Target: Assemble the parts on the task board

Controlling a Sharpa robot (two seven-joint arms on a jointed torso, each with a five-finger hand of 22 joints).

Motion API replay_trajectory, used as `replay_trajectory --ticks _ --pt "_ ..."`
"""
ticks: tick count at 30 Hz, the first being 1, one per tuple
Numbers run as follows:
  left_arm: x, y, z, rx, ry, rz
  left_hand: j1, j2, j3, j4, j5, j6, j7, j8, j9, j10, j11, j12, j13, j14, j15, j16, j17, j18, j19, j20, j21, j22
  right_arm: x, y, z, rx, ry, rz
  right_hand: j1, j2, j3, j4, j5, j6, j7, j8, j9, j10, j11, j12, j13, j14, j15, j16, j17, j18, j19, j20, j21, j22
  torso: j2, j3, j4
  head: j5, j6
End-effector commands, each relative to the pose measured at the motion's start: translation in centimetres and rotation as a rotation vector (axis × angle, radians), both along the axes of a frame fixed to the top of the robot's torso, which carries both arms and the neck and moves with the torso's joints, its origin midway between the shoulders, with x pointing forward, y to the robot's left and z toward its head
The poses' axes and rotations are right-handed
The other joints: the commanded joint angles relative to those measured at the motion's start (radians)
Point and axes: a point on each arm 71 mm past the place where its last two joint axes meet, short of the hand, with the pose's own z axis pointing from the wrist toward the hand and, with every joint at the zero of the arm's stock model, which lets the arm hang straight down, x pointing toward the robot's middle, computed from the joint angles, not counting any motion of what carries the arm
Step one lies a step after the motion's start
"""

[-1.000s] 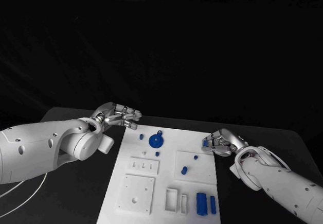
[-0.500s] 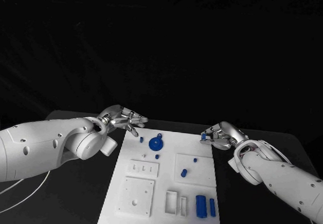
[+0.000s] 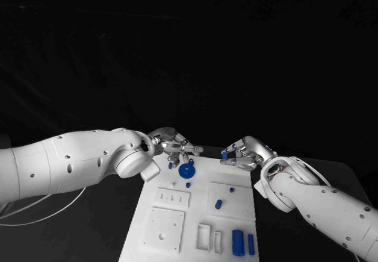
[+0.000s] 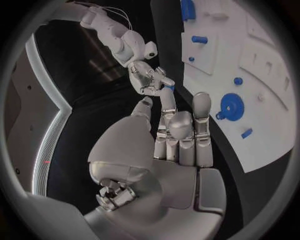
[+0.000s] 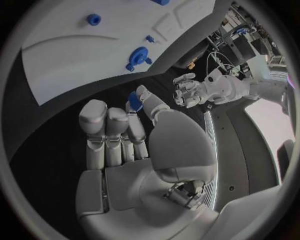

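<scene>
The right hand (image 3: 242, 154) pinches a small blue part (image 5: 134, 100) between thumb and a fingertip, its other fingers lying side by side and straight. It hangs over the far right corner of the board (image 3: 233, 246), with the part (image 3: 225, 154) on its left side, facing the other hand. The left hand (image 3: 172, 147) holds nothing; its fingers (image 4: 201, 107) are stretched out and a little apart, above the far left corner of the board. The two hands are near each other across the far edge, with a dark gap between them.

Just near of the left hand a blue gear (image 3: 186, 170) stands on the board, with a short blue peg (image 3: 170, 165) to its left and a small blue stud (image 3: 187, 183) near of it. On the raised right plate (image 3: 241, 200) sit a small stud (image 3: 231, 188) and an oblong piece (image 3: 219, 203). Left of that plate lies a small slotted plate (image 3: 172, 197), and near of it a larger square plate (image 3: 163, 228). At the near right, two blue bars (image 3: 237, 242) lie side by side beside two narrow white frames (image 3: 203, 236).

A pale cable (image 3: 28, 201) loops over the black table (image 3: 319, 261) under the left arm (image 3: 56, 164). The right arm (image 3: 331, 213) crosses the table right of the board.
</scene>
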Motion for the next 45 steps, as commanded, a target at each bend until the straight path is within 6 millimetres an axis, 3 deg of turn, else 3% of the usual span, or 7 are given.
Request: replay_trajectory --ticks 1,4,9,17,33,34,45 --pt "0.1 -0.5 -0.5 0.098 0.052 0.013 -0.011 -0.003 0.003 -0.001 0.003 -0.011 -0.005 -0.002 0.086 -0.020 -0.001 0.041 0.041 0.007 0.002 0.020 0.024 0.011 -0.005 -0.001 -0.001 0.023 -0.3 1.0 -0.2 -0.060 0.026 -0.023 -0.005 0.000 0.008 -0.003 0.025 0.011 -0.003 0.007 0.018 -0.005 -0.005 -0.007 0.055 -0.002 -0.006 -0.006 -0.002 -0.015 0.063 -0.006 -0.006 0.070 -0.006 0.0011 -0.0042 0.001 0.000" --pt "0.2 -0.9 -0.6 0.128 0.056 0.023 -0.023 -0.011 0.010 0.009 0.007 -0.019 -0.010 -0.004 0.182 -0.029 -0.001 0.058 0.058 0.007 0.000 0.028 0.031 0.010 -0.002 -0.001 -0.014 0.048 -0.6 2.0 -0.2 -0.071 0.027 -0.021 -0.008 0.000 0.013 -0.006 0.031 0.011 -0.003 0.007 0.018 -0.005 -0.005 -0.009 0.055 -0.002 -0.006 -0.008 -0.001 -0.016 0.063 -0.006 -0.006 0.071 -0.007 0.0021 -0.0085 0.000 -0.001" --pt "0.4 -1.7 -0.7 0.187 0.040 0.030 -0.038 -0.021 0.020 0.028 0.012 -0.022 -0.013 -0.003 0.276 -0.031 -0.006 0.065 0.064 0.009 0.000 0.037 0.035 0.008 0.004 -0.002 -0.034 0.080 -0.9 3.2 -0.2 -0.076 0.032 -0.014 -0.010 -0.003 0.015 -0.007 0.036 0.011 -0.003 0.007 0.018 -0.005 -0.005 -0.009 0.055 -0.001 -0.006 -0.009 -0.001 -0.016 0.063 -0.006 -0.007 0.070 -0.006 0.0031 -0.0122 0.001 -0.002" --pt "1.0 -2.0 -0.8 0.264 0.011 0.080 -0.046 -0.064 0.061 0.085 0.005 -0.027 -0.015 -0.006 0.359 -0.031 -0.006 0.070 0.064 0.008 -0.002 0.040 0.026 0.005 0.026 -0.004 -0.098 0.161 -1.5 4.8 0.0 -0.086 0.030 0.012 -0.011 -0.004 0.016 -0.007 0.036 0.012 -0.003 0.007 0.019 -0.005 -0.006 -0.009 0.054 -0.001 -0.006 -0.010 -0.001 -0.016 0.063 -0.006 -0.008 0.070 -0.005 0.0008 -0.0103 -0.006 -0.006" --pt "0.9 -3.3 -0.9 0.306 0.014 0.063 -0.044 -0.058 0.055 0.077 0.002 -0.026 -0.015 -0.004 0.362 -0.033 -0.006 0.071 0.064 0.007 -0.001 0.041 0.025 0.001 0.056 -0.003 -0.186 0.280 -1.8 6.2 -0.2 -0.094 0.040 0.037 -0.012 -0.003 0.016 -0.007 0.037 0.012 -0.004 0.007 0.020 -0.005 -0.006 -0.010 0.054 -0.001 -0.006 -0.011 0.000 -0.016 0.063 -0.006 -0.008 0.069 -0.005 0.0000 -0.0084 -0.004 -0.004" --pt "0.8 -3.3 -1.0 0.307 0.015 0.061 -0.045 -0.056 0.057 0.074 0.001 -0.027 -0.016 -0.006 0.361 -0.036 -0.005 0.072 0.064 0.005 0.000 0.036 0.020 0.000 0.084 -0.001 -0.248 0.364 -1.8 6.2 -0.2 -0.094 0.040 0.037 -0.012 -0.003 0.016 -0.007 0.037 0.012 -0.004 0.007 0.020 -0.005 -0.006 -0.010 0.054 -0.001 -0.006 -0.011 0.000 -0.016 0.063 -0.006 -0.008 0.069 -0.005 0.0001 -0.0085 -0.004 -0.004" --pt "0.8 -3.8 -0.9 0.313 0.009 0.051 -0.048 -0.068 0.065 0.091 -0.021 -0.027 -0.014 -0.004 0.363 -0.034 -0.004 0.072 0.063 0.005 0.000 0.039 0.020 -0.002 0.089 -0.002 -0.282 0.394 -1.8 6.6 -0.3 -0.099 0.043 0.038 -0.012 -0.004 0.015 -0.008 0.038 0.013 -0.004 0.007 0.021 -0.006 -0.007 -0.011 0.054 -0.001 -0.006 -0.012 0.000 -0.016 0.064 -0.006 -0.006 0.069 -0.004 0.0001 -0.0078 -0.004 -0.005"
